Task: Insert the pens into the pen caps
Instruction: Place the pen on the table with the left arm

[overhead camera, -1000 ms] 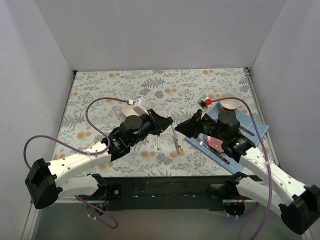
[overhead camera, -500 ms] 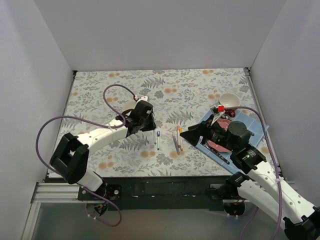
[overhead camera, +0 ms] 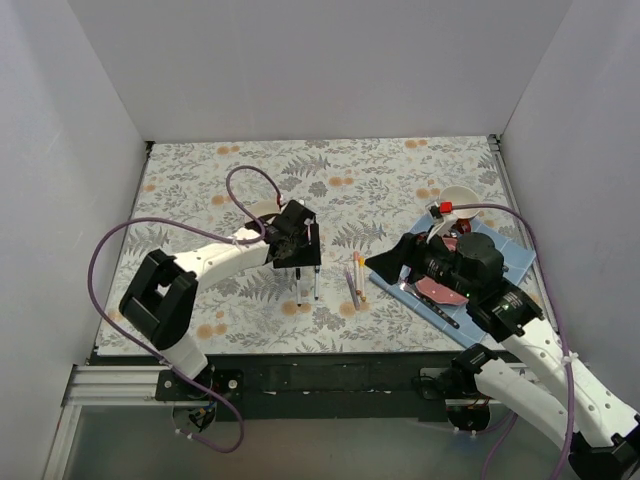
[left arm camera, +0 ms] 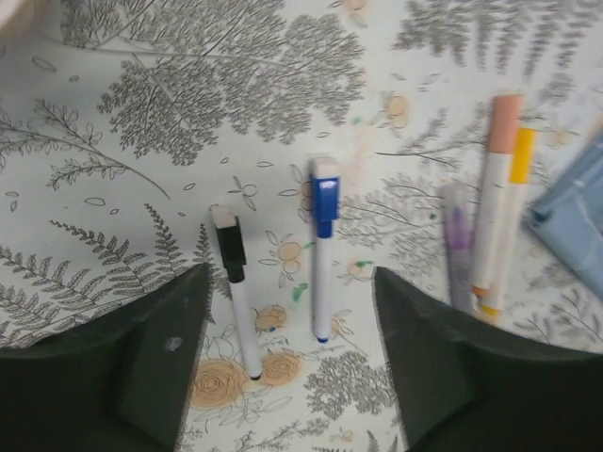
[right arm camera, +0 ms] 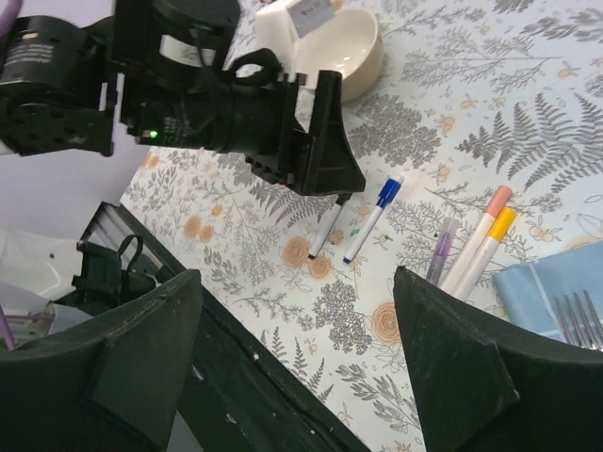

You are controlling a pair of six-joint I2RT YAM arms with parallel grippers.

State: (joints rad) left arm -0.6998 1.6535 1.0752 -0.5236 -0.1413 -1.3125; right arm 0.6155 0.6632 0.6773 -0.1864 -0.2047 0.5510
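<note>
Left arm: elbow folded up at the bench's near-left corner, forearm reaching toward 2 o'clock. The wrist is bent over so the left hand (overhead camera: 298,260) points down at the floral cloth (overhead camera: 190,180). Fingers apart, nothing between them.

Right under it, flat on the cloth: black pen (left arm camera: 237,311) and blue pen (left arm camera: 322,273), side by side and not touching. Each looks capped, black cap (left arm camera: 229,252) and blue cap (left arm camera: 323,202), with cap ends toward 12 o'clock.

At their 3 o'clock is a second bunch: purple pen (left arm camera: 459,247), pink-orange pen (left arm camera: 495,198) and yellow pen (left arm camera: 512,226). They lie close together, and the last two are touching.

Right arm: comes up from the near-right, forearm toward 11 o'clock. The right hand (overhead camera: 380,264) is aimed at 9 o'clock, its tips just beside that bunch. Fingers spread wide, empty.

Under that arm is a blue mat (overhead camera: 510,255) with a fork (right arm camera: 577,320) on it, and a bowl (overhead camera: 460,198) at the mat's 12 o'clock.
</note>
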